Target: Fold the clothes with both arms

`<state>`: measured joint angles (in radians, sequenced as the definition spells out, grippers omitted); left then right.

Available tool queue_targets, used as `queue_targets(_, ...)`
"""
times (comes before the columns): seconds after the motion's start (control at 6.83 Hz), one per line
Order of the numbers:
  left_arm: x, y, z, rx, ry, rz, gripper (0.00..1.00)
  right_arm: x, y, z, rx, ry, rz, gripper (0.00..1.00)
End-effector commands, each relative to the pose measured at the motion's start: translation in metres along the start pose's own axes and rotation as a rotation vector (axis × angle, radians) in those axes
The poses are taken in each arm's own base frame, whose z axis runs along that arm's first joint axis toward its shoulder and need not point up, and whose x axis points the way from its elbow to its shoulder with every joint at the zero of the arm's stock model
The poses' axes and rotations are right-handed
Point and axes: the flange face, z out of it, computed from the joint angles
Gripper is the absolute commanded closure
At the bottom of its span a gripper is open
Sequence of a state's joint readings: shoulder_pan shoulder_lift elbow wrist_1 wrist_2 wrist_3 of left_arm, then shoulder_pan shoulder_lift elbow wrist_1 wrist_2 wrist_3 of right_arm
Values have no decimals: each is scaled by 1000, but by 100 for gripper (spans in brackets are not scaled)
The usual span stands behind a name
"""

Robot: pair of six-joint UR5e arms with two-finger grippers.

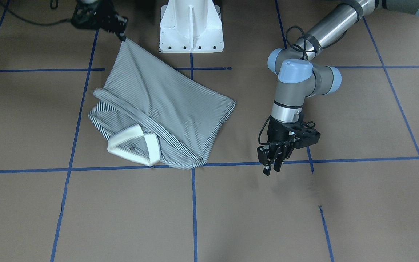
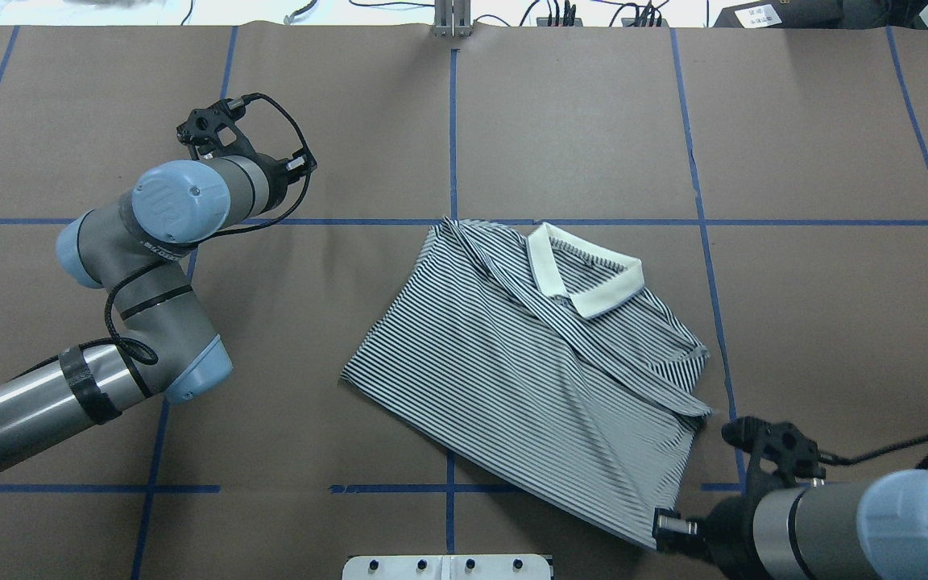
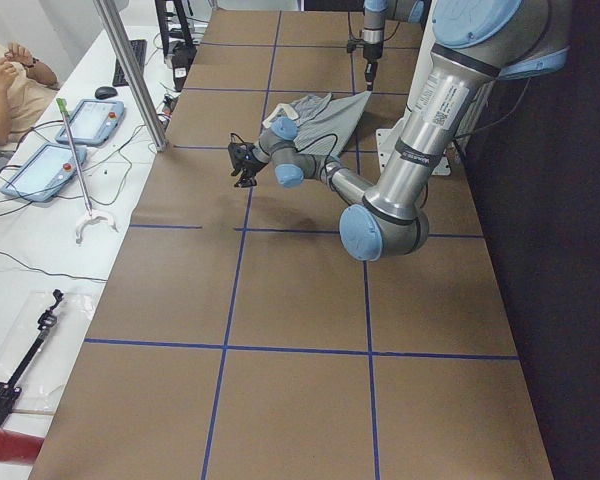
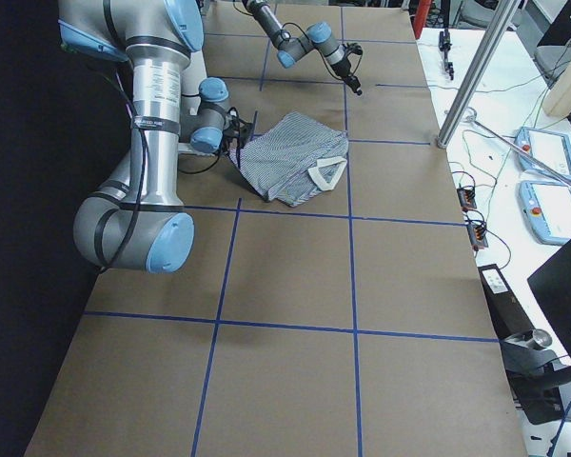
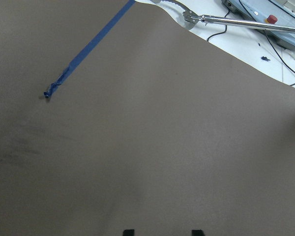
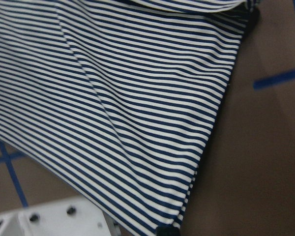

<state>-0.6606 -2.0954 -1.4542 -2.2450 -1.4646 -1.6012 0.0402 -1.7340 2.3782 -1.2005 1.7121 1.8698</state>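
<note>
- While a hem corner of the polo shirt (image 2: 512, 354) is held by the right gripper (image 1: 122, 34), the task is judged to be partly done, perhaps near its middle.
- The shirt is spread on the brown table (image 1: 340, 218) just out from the white pedestal base (image 1: 191, 25), mostly to the robot's right of it, and is skewed against the blue tape lines (image 1: 195, 203).
- One side is seen folded in across the body, as shown by a long diagonal band running from the cream collar (image 2: 585, 274), which lies at the end of the shirt farthest from the base.
- The pinched corner is the part of the garment nearest the base, just beside it, and it is drawn up off the table into a taut point.
- The right gripper's jaws are closed on that corner; striped cloth fills most of the right wrist view.
- The left gripper (image 1: 272, 165) is poised over bare table on the robot's left of the base, farther out from it than the held corner and apart from the cloth.
- Its fingertips (image 5: 128, 231) are seen parted in the left wrist view, and nothing is held between them.
- What is left is judged to be squaring the garment, folding in any loose side, and carrying the hem toward the collar.
- No container is shown in any view, so nothing is stored or packed.
</note>
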Motion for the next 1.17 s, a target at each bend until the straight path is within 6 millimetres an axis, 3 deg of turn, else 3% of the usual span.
queue_targets(0.0, 28, 17, -64, -119, 116, -57, 51, 12, 61, 4, -118, 40, -35, 1)
queue_targets(0.15, 16, 30, -120, -234, 173, -84, 51, 1, 32, -13, -45, -12, 0, 0)
queue_targets(0.29, -3, 82, -159, -327, 196, -48, 51, -7, -12, -31, 54, -60, 58, 0)
queue_targets(0.44, -3, 116, -167, -388, 200, -26, 51, -33, -49, -56, 143, -154, 62, 0)
queue_targets(0.73, -8, 170, -163, -463, 194, 49, 53, -62, -116, -57, 285, -193, -18, 0)
queue_targets(1.03, -9, 170, -161, -443, 254, 157, 54, -69, -143, -58, 337, -193, -34, 0)
